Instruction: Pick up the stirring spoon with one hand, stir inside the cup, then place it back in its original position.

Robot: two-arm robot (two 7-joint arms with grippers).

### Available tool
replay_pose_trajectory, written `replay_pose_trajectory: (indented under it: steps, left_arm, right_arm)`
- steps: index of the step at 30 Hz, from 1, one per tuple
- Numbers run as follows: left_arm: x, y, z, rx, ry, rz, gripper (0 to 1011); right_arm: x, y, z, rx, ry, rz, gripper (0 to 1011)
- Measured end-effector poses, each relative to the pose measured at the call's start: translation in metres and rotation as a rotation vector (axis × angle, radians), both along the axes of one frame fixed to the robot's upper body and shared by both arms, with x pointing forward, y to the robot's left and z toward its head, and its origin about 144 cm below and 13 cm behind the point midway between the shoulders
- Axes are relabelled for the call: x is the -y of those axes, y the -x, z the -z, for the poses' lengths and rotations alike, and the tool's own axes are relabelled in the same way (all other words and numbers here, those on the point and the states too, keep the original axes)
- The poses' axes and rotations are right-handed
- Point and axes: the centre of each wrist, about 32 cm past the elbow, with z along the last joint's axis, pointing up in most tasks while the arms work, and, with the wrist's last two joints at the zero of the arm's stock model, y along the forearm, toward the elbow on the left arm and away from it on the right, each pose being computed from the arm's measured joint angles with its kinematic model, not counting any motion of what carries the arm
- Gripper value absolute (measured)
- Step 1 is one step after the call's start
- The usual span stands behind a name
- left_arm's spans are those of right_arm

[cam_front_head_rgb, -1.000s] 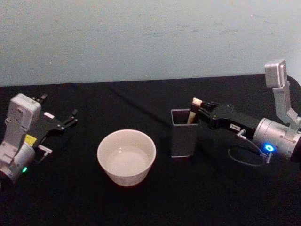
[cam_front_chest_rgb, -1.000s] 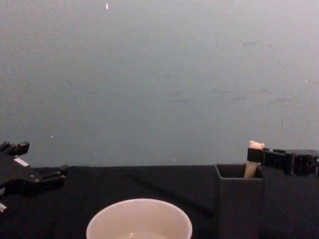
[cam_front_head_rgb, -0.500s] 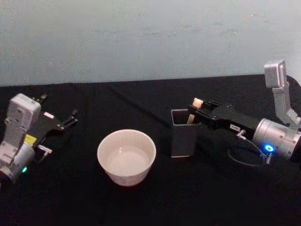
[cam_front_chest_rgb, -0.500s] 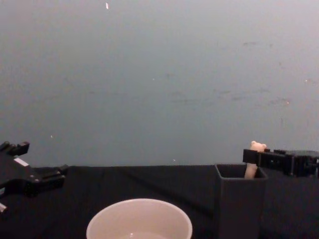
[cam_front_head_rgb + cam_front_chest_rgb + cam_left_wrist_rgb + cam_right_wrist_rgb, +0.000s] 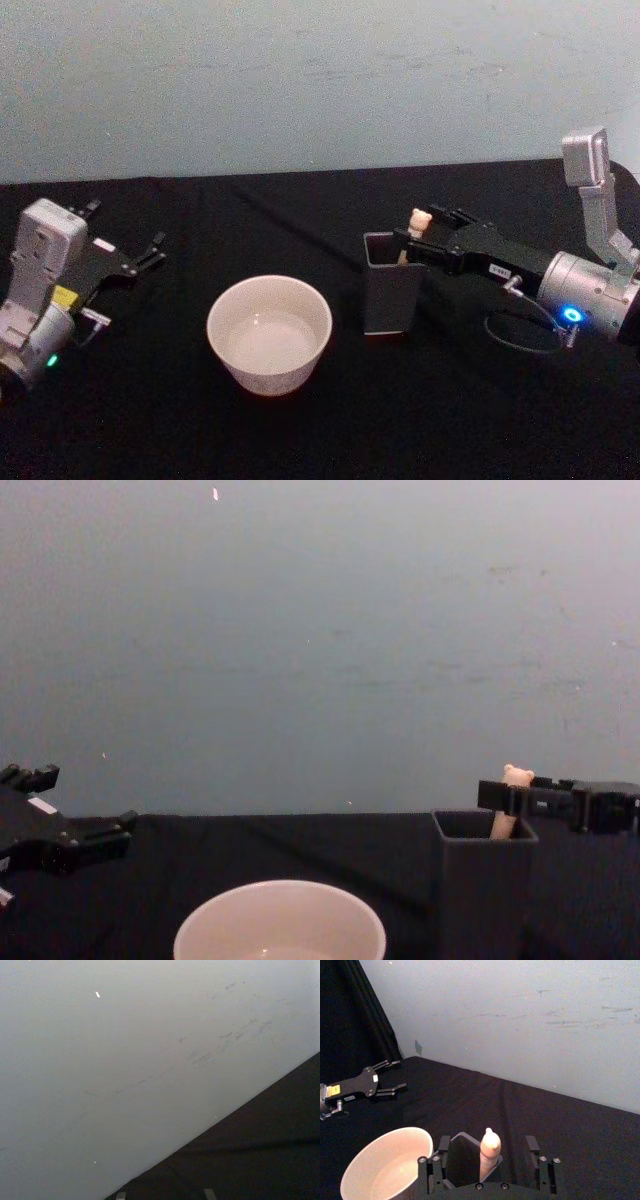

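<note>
I see my right gripper [image 5: 412,243] reaching in from the right, over the top of the dark grey holder [image 5: 391,285]. Its fingers [image 5: 434,1174] are spread wide, one on each side of the spoon [image 5: 489,1152], and they do not touch it. The spoon stands inside the holder, a bit tilted. Only its cream handle and the little bear head [image 5: 517,776] stick up above the rim. The shiny end is down in the holder, so I cannot see it.

From the chest view the gripper [image 5: 512,800] comes in from the right edge, level with the bear head, just above the holder [image 5: 482,880].

The cup [image 5: 269,333] sits on the black table [image 5: 300,420], just to the left of the holder. They are near each other, but I cannot tell if they touch. The cup looks pale inside. In the right wrist view the cup [image 5: 385,1165] is just beside the holder [image 5: 465,1157].

My left gripper [image 5: 140,257] rests far off on the left side of the table, well apart from the cup. Its fingers are spread and hold nothing. I also see it in the chest view [image 5: 90,835] at the left edge.

Behind the table is a plain pale wall [image 5: 300,80].
</note>
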Motion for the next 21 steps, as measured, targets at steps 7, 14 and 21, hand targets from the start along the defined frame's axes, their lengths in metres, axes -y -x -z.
replay_pose_trajectory:
  steps: [7, 14, 21]
  left_arm:
    - [0.000, 0.000, 0.000, 0.000, 0.000, 0.000, 1001]
    - [0.000, 0.000, 0.000, 0.000, 0.000, 0.000, 1001]
    - [0.000, 0.000, 0.000, 0.000, 0.000, 0.000, 1001]
  right_arm:
    - [-0.001, 0.001, 0.000, 0.018, -0.002, 0.008, 1002]
    - [-0.001, 0.002, -0.005, 0.093, -0.049, 0.068, 1003]
    - [-0.002, 0.001, -0.012, 0.203, -0.108, 0.239, 1002]
